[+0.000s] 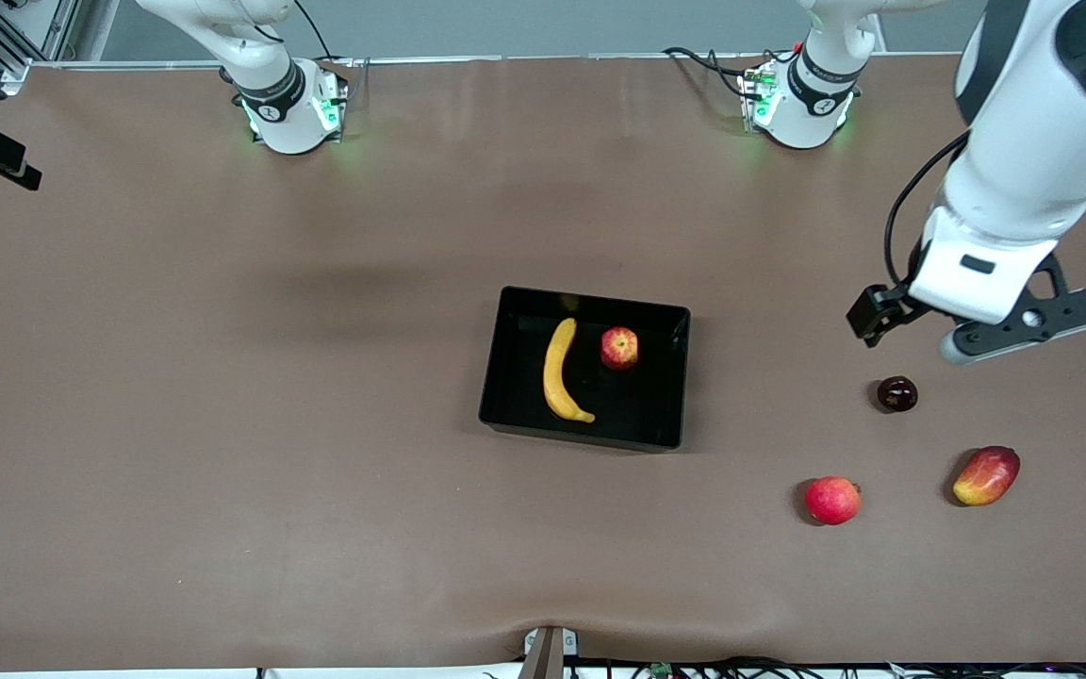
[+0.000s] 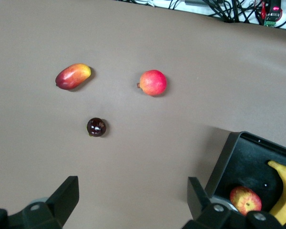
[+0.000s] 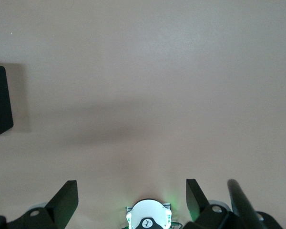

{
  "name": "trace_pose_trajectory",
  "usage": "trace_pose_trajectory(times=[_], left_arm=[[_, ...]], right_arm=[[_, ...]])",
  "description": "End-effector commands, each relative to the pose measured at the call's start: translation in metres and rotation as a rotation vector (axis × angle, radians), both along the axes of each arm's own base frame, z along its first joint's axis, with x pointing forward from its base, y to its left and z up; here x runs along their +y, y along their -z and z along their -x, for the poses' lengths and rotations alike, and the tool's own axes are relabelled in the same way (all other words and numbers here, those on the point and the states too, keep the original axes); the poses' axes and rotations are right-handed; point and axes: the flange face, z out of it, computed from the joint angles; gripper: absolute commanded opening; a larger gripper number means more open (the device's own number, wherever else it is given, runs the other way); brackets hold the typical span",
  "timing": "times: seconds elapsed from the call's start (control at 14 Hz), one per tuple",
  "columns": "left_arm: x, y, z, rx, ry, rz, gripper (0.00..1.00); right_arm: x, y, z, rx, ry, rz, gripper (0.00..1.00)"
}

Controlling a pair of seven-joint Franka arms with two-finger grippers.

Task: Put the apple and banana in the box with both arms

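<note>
- We read no brand, label or legible writing on any object; the round marks on the arm bases are too small to make out.
- The table point(image 1: 222, 424) carries a plain matte brown cover; cables run along its edge nearest the front camera, and green lights glow at both arm bases.
- The box point(image 1: 666, 377), black with glossy inner walls, sits near the table's middle.
- The banana point(image 1: 560, 372), yellow with a darker tip, lies in the box; the apple point(image 1: 618, 348), red with yellow streaks, lies beside it, apart from it.
- Toward the left arm's end of the table we note a dark round fruit point(image 1: 896, 393), a pinkish-red round fruit point(image 1: 831, 500) and a mango point(image 1: 985, 475), all outside the box.
- The left gripper point(image 2: 132, 200) hangs over bare table near the dark fruit, fingers spread, holding nothing.
- The right gripper point(image 3: 131, 200) is over bare table, above its own base, fingers spread and empty.
</note>
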Motion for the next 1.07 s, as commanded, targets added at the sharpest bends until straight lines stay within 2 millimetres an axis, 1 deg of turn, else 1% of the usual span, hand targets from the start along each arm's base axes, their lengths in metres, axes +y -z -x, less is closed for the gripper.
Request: trace_pose_trajectory(times=[0.0,0.07,0.21,0.43,0.5,0.57,0.64,0.71,0.79,0.93,1.0], left_arm=[[0.017,-0.015,0.017,0.026,0.025,0.03,1.0],[0.021,-0.021,0.02,0.022,0.045,0.026,1.0],[0.041,-0.025,0.028,0.036,0.083,0.011,1.0],[0.084,-0.029,0.04,0.065,0.136,0.059,1.0],[0.093,-0.032,0.046,0.067,0.152,0.066,1.0],[0.098,-0.032,0.055,0.075,0.157,0.061,1.0],[0.097,-0.037,0.066,0.072,0.171,0.059,1.0],[0.1,-0.037,0.075,0.077,0.181,0.071,1.0],[0.099,-0.034,0.077,0.08,0.184,0.079,1.0],[0.101,-0.038,0.084,0.078,0.208,0.075,1.0],[0.101,-0.036,0.087,0.081,0.209,0.074,1.0]], right_arm=[[-0.004,-0.002,0.004,-0.004,-0.003,-0.013,1.0],[-0.004,-0.002,0.004,-0.004,-0.003,-0.013,1.0],[-0.004,-0.002,0.004,-0.004,-0.003,-0.013,1.0],[-0.004,-0.002,0.004,-0.004,-0.002,-0.013,1.0],[-0.004,-0.002,0.004,-0.004,-0.002,-0.013,1.0],[-0.004,-0.002,0.004,-0.004,-0.002,-0.013,1.0],[-0.004,-0.002,0.004,-0.004,-0.002,-0.013,1.0],[-0.004,-0.002,0.004,-0.003,-0.002,-0.013,1.0],[-0.004,-0.002,0.004,-0.003,-0.002,-0.013,1.0],[-0.004,-0.002,0.004,-0.003,-0.002,-0.013,1.0],[-0.004,-0.002,0.004,-0.003,-0.002,-0.013,1.0]])
